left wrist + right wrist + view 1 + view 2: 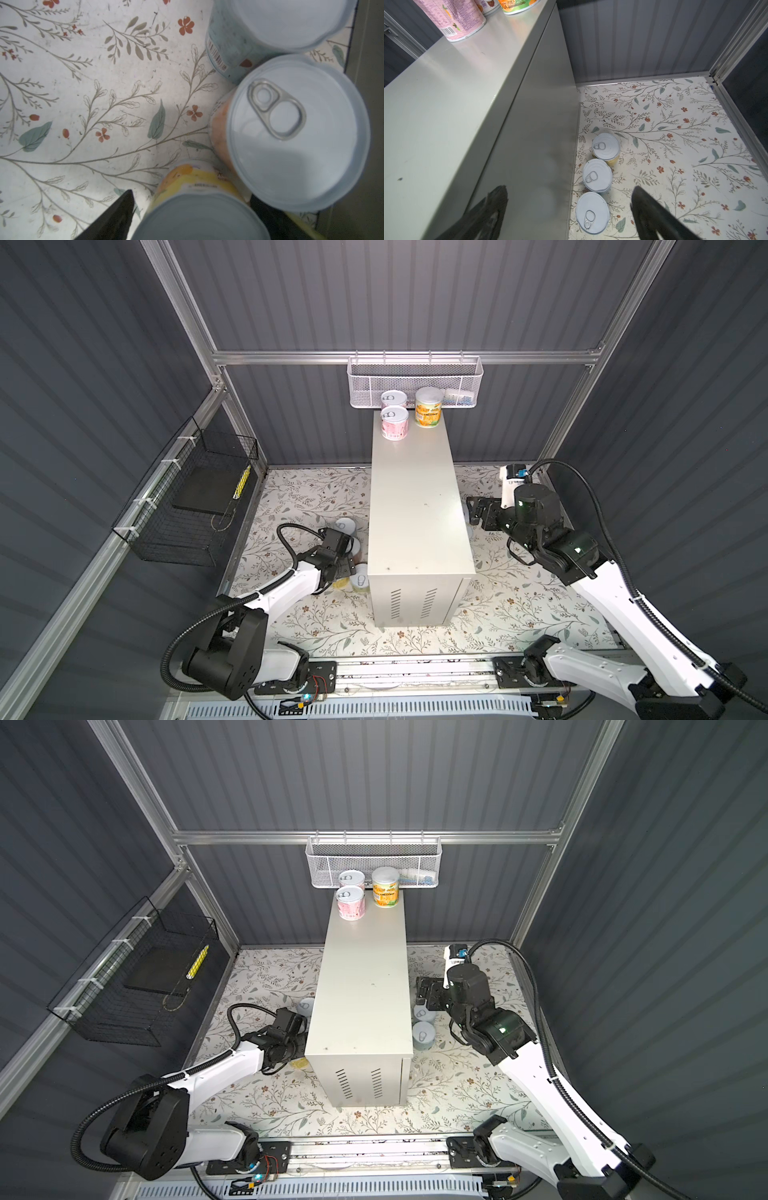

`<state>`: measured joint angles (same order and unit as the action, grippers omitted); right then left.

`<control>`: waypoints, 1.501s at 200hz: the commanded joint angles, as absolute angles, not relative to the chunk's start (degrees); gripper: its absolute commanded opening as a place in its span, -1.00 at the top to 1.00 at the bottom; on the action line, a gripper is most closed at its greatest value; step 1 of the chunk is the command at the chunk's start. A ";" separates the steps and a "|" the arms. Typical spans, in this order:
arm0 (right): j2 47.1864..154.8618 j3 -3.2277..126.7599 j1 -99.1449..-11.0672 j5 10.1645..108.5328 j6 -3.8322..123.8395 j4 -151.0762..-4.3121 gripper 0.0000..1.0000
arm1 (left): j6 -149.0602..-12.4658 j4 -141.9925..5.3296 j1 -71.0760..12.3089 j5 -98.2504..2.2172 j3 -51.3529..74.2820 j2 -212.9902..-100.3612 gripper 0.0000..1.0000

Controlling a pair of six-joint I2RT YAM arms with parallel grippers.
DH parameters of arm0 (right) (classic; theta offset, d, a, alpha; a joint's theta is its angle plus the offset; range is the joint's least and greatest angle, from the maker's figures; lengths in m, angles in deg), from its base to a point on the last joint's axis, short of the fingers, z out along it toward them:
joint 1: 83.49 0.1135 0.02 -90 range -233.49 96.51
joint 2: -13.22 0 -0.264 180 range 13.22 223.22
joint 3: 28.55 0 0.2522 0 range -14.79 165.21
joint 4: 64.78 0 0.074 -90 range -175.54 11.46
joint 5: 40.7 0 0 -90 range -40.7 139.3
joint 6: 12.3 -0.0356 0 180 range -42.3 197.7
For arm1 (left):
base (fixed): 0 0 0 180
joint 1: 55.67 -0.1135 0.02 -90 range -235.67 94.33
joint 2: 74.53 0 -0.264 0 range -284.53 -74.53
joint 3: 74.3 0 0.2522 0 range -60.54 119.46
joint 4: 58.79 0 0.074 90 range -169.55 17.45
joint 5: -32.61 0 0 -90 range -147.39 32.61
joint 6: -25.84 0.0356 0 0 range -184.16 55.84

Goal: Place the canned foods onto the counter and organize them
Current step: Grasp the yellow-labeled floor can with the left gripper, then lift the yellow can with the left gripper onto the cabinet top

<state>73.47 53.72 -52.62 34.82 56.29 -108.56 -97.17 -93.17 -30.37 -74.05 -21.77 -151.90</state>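
Note:
The counter [415, 497] [361, 977] is a tall cream box. At its far end stand two pink cans [395, 423] [393, 399] and an orange-green can [429, 407]. My left gripper [191, 195] [347, 568] is low on the floor left of the counter. Its jaws straddle a yellow can [197, 180], and a gap shows beside one finger [116, 216]. An orange can [295, 133] and a pale blue can [234, 47] stand close behind it. My right gripper [569, 199] [424, 990] hangs open at the counter's right edge, above three cans [605, 145] [597, 175] [592, 212] in a row.
A white mesh basket [415, 381] hangs on the back wall just behind the counter's far end. A black wire basket [187, 497] is fixed to the left wall. The floral surface [311, 497] lies around the counter, with ribbed walls on three sides.

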 commanded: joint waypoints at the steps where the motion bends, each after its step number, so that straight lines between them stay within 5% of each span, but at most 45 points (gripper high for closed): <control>1: 73.60 52.62 -52.95 35.39 56.50 -107.61 -0.88 | -97.99 -94.40 -30.20 -74.08 -22.94 -152.65 -0.77; 20: 73.60 52.23 -53.19 35.33 56.52 -107.37 -0.88 | -98.04 -94.61 -30.25 -73.96 -22.51 -153.55 -0.69; 57: 73.35 52.01 -53.93 35.32 56.57 -107.28 -0.89 | -97.58 -96.05 -30.18 -73.82 -21.30 -155.04 -0.12; 81: 72.82 51.53 -54.45 35.50 56.61 -106.71 -0.89 | -97.16 -99.35 -30.18 -76.09 -19.35 -154.03 1.00; 167: 69.25 52.45 -55.16 36.27 56.78 -107.58 -0.89 | -84.05 -110.75 -32.18 -81.12 5.63 -146.87 1.00; 227: 65.67 54.12 -55.18 35.95 57.44 -110.32 -0.89 | -73.50 -120.49 -33.31 -78.87 40.94 -158.41 1.00; 274: 63.16 53.40 -55.17 36.37 57.32 -110.19 -0.89 | -67.21 -132.40 -32.39 -57.41 72.14 -173.20 1.00; 300: 63.06 53.48 -55.21 36.75 57.25 -110.01 -0.89 | -63.66 -137.14 -26.20 -60.83 86.09 -178.67 1.00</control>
